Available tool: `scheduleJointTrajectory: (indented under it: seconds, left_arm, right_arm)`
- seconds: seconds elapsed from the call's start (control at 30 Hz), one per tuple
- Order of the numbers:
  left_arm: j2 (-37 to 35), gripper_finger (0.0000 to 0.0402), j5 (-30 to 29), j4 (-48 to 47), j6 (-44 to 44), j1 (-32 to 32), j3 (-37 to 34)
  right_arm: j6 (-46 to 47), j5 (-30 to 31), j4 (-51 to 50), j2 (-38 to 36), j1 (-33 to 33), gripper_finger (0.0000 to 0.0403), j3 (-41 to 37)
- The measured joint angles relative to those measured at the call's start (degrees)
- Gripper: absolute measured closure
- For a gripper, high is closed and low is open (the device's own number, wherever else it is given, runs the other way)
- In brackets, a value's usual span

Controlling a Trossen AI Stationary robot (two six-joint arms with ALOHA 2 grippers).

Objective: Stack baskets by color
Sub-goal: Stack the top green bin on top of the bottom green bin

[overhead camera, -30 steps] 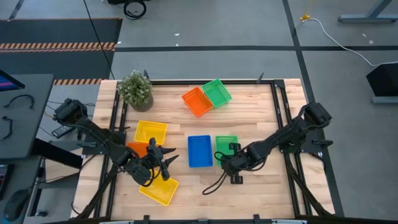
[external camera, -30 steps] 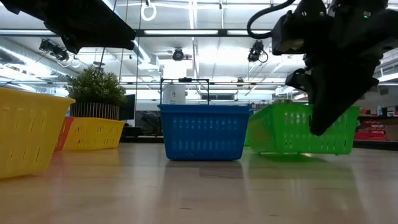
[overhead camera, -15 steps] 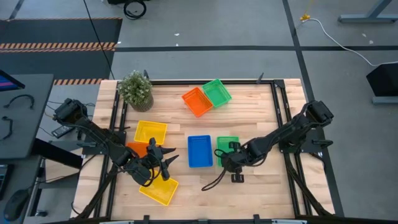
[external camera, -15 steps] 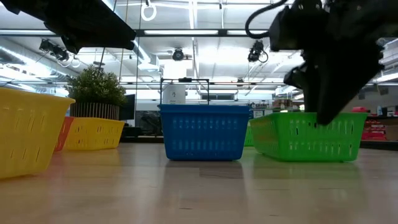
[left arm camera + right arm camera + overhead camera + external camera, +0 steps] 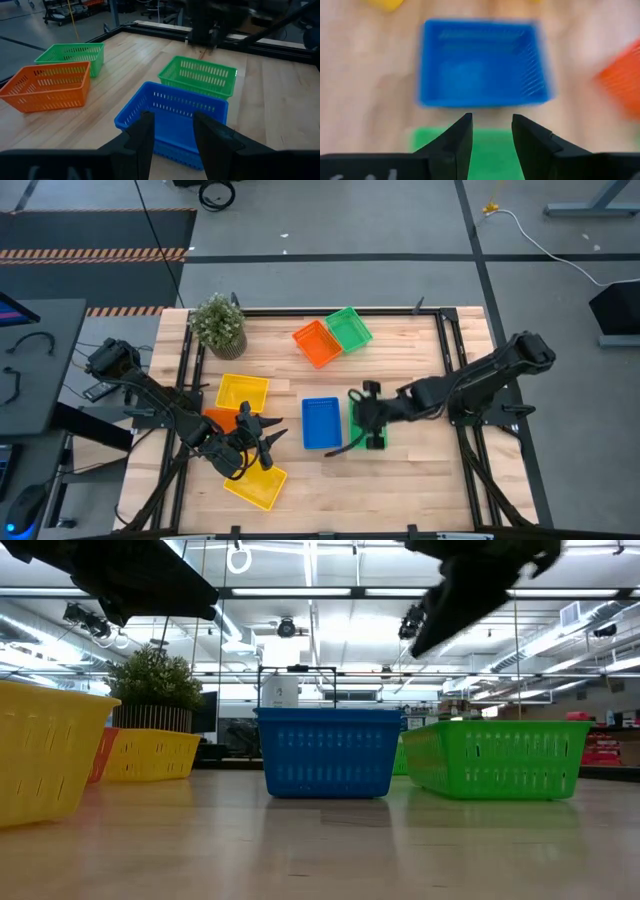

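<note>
I see the right gripper (image 5: pixel 366 408) empty, fingers parted, above a perforated green plastic basket (image 5: pixel 368 428) beside the rectangular blue basket (image 5: pixel 321 423).

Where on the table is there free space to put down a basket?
Bare wood lies between the potted plant and the orange basket, and along the near edge right of the yellow basket. Around the blue basket it is crowded.

From overhead I see the orange basket (image 5: pixel 221 419) by the left arm mostly hidden under it. My right wrist view blurs the blue basket (image 5: pixel 482 62), and its edge cuts off the green basket (image 5: pixel 487 152) below the fingers.
</note>
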Motion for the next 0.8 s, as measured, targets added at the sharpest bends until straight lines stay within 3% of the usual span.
scheduleJointTrajectory:
  seconds: [0.1, 0.17, 0.23, 0.37, 0.53, 0.63, 0.8]
  left_arm:
    - [0.00, 0.0260, 0.00, -0.07, 0.00, 0.00, 0.00]
    - [0.00, 0.0260, 0.00, -0.13, 0.00, 0.00, 0.00]
    - [0.00, 0.0260, -0.01, -0.34, -0.01, -0.01, 0.00]
    - [0.00, 0.0260, 0.00, -0.46, -0.04, -0.02, 0.00]
    - [0.00, 0.0260, 0.00, -0.52, -0.13, 0.00, 0.00]
    - [0.00, 0.0260, -0.02, -0.80, -0.13, 0.00, 0.00]
    - [0.00, 0.0260, -0.09, -0.96, -0.20, 0.84, 0.00]
  right_arm:
    - [-5.05, 7.05, 0.33, -1.86, -2.68, 0.0261, 0.00]
    - [-11.35, 7.41, -0.36, -2.59, -5.85, 0.0261, 0.00]
    - [-16.17, 3.00, -0.17, -2.76, -10.86, 0.0261, 0.00]
    - [-21.29, -11.57, 0.45, -0.80, -24.95, 0.0259, 0.00]
    - [-29.70, -21.97, 2.70, 4.57, -40.00, 0.0239, 0.00]
    - [-34.98, -25.15, 3.14, 8.38, -45.53, 0.0216, 0.63]
    - [-43.00, -24.99, 3.41, 14.60, -50.17, 0.0167, 4.15]
